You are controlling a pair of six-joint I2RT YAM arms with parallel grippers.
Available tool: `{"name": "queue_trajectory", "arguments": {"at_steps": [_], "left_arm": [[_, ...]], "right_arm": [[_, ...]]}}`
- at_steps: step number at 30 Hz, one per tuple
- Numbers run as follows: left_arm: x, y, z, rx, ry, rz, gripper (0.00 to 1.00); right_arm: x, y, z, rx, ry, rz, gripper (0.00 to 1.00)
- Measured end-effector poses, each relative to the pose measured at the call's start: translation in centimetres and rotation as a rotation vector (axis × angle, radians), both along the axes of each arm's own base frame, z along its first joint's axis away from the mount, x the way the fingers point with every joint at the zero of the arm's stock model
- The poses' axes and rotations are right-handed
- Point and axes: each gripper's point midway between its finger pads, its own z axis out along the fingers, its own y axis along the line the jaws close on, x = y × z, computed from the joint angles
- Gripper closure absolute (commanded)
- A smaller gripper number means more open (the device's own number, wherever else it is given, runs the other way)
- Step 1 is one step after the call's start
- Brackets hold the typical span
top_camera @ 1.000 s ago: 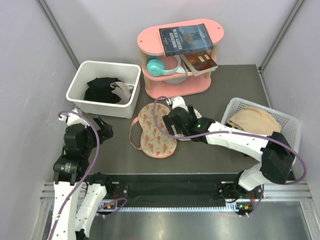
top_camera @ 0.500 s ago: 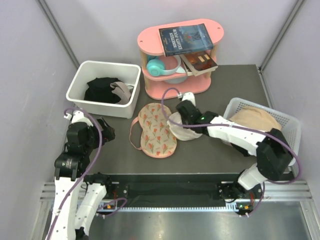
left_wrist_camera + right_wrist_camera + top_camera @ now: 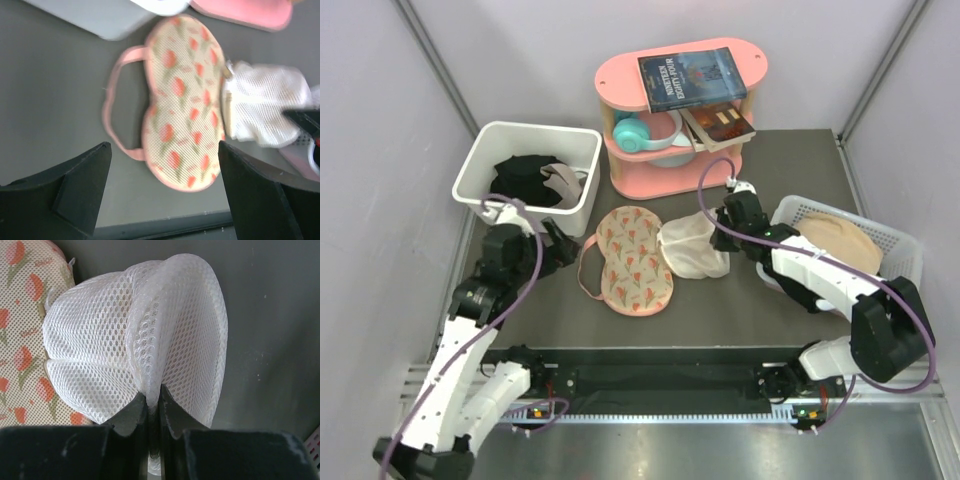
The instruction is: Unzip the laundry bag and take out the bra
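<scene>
Right gripper (image 3: 152, 401) is clamped on a fold of the laundry bag (image 3: 100, 350), with mesh bunched between its 2 fingers (image 3: 129, 416). Left gripper (image 3: 165, 175) hangs spread wide (nothing held). The pink floral piece (image 3: 182, 100) lies to the right of it, and the bag is just past that.

The laundry bag (image 3: 125, 340) is white mesh, the flat piece (image 3: 628, 260) cream with orange-red flowers.

Illumination in the top external view is bright, diffuse and even; shadows on the dark table (image 3: 720, 310) are soft and faint; focus is sharp throughout. The left wrist view is blurred overall, with the fingers (image 3: 65, 190) dark and underexposed; the right wrist view renders the laundry bag (image 3: 135, 340) mesh crisply, near-white, without glare.
</scene>
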Motion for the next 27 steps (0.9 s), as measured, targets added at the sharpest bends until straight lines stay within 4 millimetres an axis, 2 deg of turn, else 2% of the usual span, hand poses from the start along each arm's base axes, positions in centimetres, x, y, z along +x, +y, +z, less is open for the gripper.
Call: {"name": "queue_trajectory", "arguments": {"at_steps": [1,6,11,15,22,26,27], "left_arm": [[0.2,-1.1,-0.1,0.001,0.0,-0.028,0.07],[0.6,-9.6,-1.9,0.047,0.029,-0.239,0.03],[2.3,-15.7,-5.1,0.04,0.094,-0.33,0.04],[3.7,-17.9,-6.9,0.009,0.125,-0.342,0.09],[6.1,-21.8,-7.9,-0.054,0.119,-0.399,0.19],[7.2,-23.7,-8.9,-0.074,0.134,-0.431,0.33],[7.5,-24.1,-9.1,-0.077,0.135,-0.437,0.43]], "right_arm": [[0.0,0.0,-0.1,0.01,0.002,-0.004,1.0],[0.2,-0.2,-0.3,0.045,0.012,-0.018,1.0],[0.1,-0.9,-0.4,0.056,0.014,-0.038,1.0],[-0.4,-2.0,-0.3,0.061,0.008,-0.063,1.0],[-1.0,-3.5,-0.6,0.062,0.011,-0.101,1.0],[-1.2,-3.8,-1.0,0.061,0.019,-0.106,1.0],[-1.3,-3.8,-1.1,0.06,0.022,-0.107,1.0]]}}
